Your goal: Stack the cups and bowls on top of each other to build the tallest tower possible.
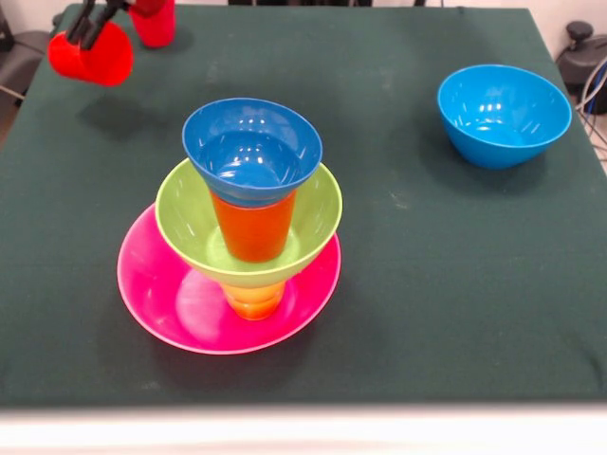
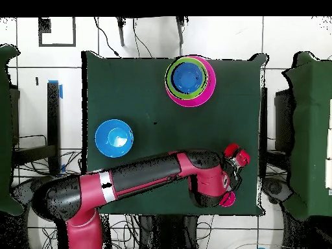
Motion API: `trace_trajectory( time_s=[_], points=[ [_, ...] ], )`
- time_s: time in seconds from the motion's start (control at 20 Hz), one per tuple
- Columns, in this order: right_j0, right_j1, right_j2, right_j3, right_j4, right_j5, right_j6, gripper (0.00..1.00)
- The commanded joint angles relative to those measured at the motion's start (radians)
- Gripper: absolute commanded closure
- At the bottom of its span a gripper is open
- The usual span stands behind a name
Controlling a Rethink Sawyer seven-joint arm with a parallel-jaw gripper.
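Observation:
The tower stands at the table's centre-left: a wide pink bowl (image 1: 171, 303), a yellow cup (image 1: 253, 300), a lime green bowl (image 1: 318, 213), an orange cup (image 1: 253, 227) and a small dark blue bowl (image 1: 251, 152) on top. From above the tower (image 2: 190, 79) shows as nested rings. My gripper (image 1: 87, 36) is far from it, at the table's top-left corner, shut on the rim of a red cup (image 1: 95, 59). The cup hangs tilted above the cloth. Another red cup (image 1: 154, 23) stands just beside it. In the overhead view the gripper (image 2: 235, 161) is near the table's right edge.
A light blue bowl (image 1: 503, 114) sits alone at the right of the green table (image 1: 398, 284), and shows at the left (image 2: 114, 137) from above. The arm (image 2: 149, 175) lies along the table's lower edge in the overhead view.

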Motion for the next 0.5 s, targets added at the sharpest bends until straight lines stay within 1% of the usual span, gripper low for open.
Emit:
trace_trajectory(
  time_s=[0.05,0.25,0.5],
  points=[
    [-0.107,-0.246,0.194,-0.042,-0.263,-0.334,0.069,1.0],
    [-0.122,-0.278,0.225,-0.026,-0.29,-0.34,0.028,1.0],
    [-0.142,-0.323,0.256,-0.016,-0.348,-0.369,0.019,1.0]
  ],
)
